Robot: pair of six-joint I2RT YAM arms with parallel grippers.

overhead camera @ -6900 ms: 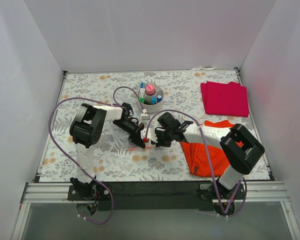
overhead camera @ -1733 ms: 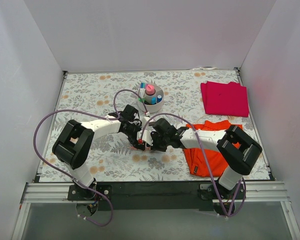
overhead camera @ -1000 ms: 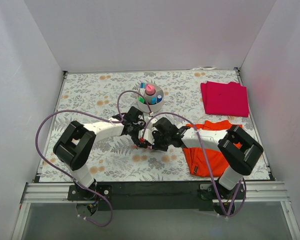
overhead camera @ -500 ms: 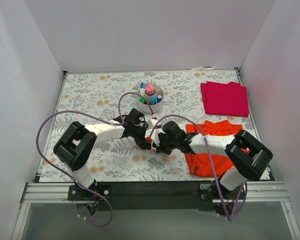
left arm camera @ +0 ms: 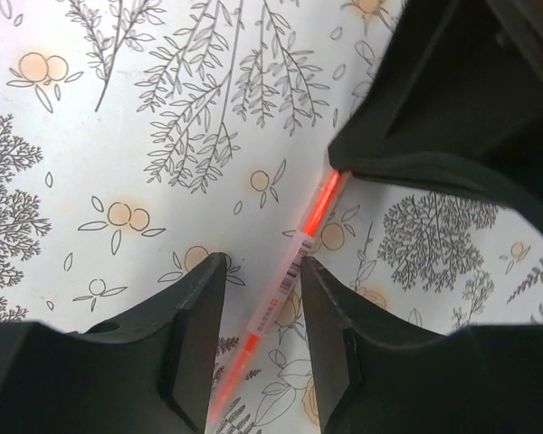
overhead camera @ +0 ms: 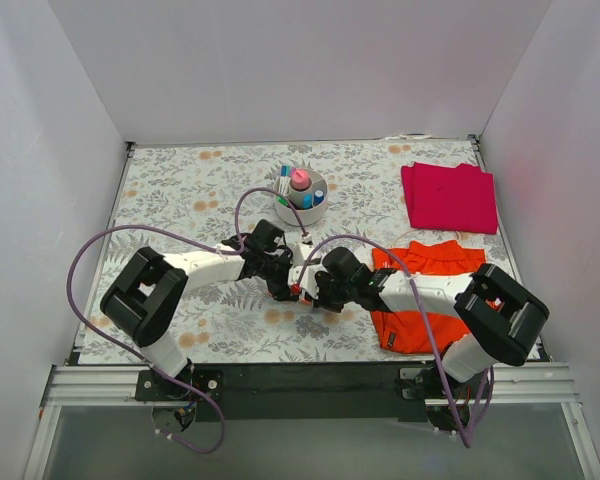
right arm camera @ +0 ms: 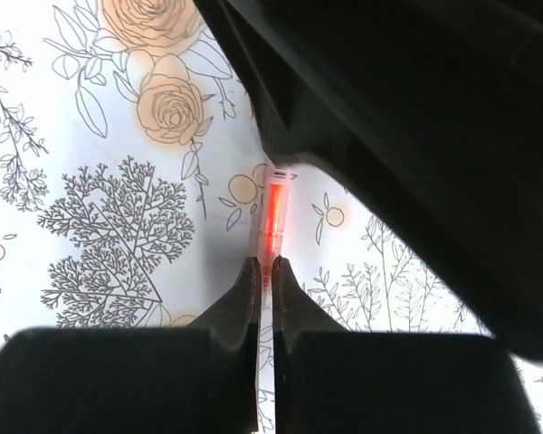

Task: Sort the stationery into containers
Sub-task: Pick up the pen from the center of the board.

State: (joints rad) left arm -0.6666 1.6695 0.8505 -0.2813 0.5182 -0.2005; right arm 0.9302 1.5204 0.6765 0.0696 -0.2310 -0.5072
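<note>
The right gripper (right arm camera: 264,264) is clamping tight on the orange-pink pen (right arm camera: 273,212), both fingertips pressing on the barrel with no gap showing. The left gripper (left arm camera: 262,268) is standing open around that same pen, its two black fingers (left arm camera: 195,334) straddling the barrel. The pen is running closer to one finger than the other, and I cannot tell whether it is touching that one. So the two grippers are meeting nose to nose, and the pen is bridging them.

All this is happening on the near side of the bowl (overhead camera: 310,214), straight out from it toward the arm bases and clearly apart from it. Whether the pen is resting on the flowered table (overhead camera: 180,180) or hanging just over it, I cannot tell.

The bowl is holding the pink-capped bottle (overhead camera: 299,180) upright in the middle, with markers (overhead camera: 284,197) standing in the compartments around it. To the right of the bowl, well apart, the magenta cloth (overhead camera: 450,197) is lying flat. The orange cloth (overhead camera: 420,315) is lying nearer than the bowl and to its right, with the right arm crossing over it.
</note>
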